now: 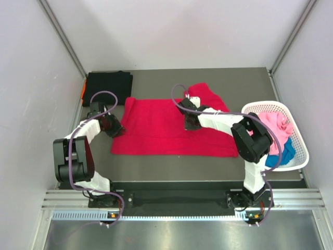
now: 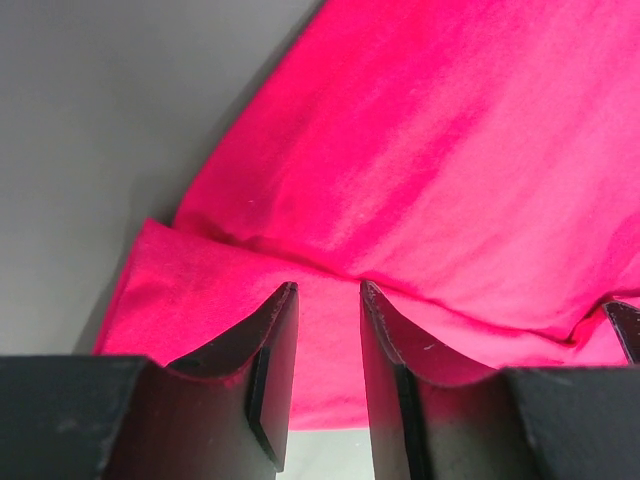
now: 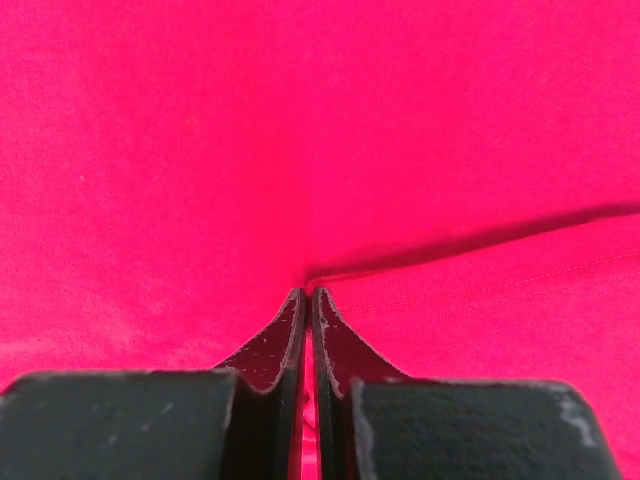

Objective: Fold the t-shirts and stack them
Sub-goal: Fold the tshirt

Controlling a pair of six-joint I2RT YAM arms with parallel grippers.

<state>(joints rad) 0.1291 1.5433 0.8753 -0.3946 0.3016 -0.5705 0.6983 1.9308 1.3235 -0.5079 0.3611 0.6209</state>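
grey table (image 1: 171, 80) | white lattice basket (image 1: 301, 143): on its right edge | aluminium rail (image 1: 302, 198): front

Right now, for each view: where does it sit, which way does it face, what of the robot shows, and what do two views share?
Top external: above, behind the bases, looking down on both arms and the red t-shirt.
Left wrist: on the left arm, past the open left gripper, at the shirt's edge.
Right wrist: on the right arm, past the right gripper, shut on the cloth.
Shared: all show that shirt.
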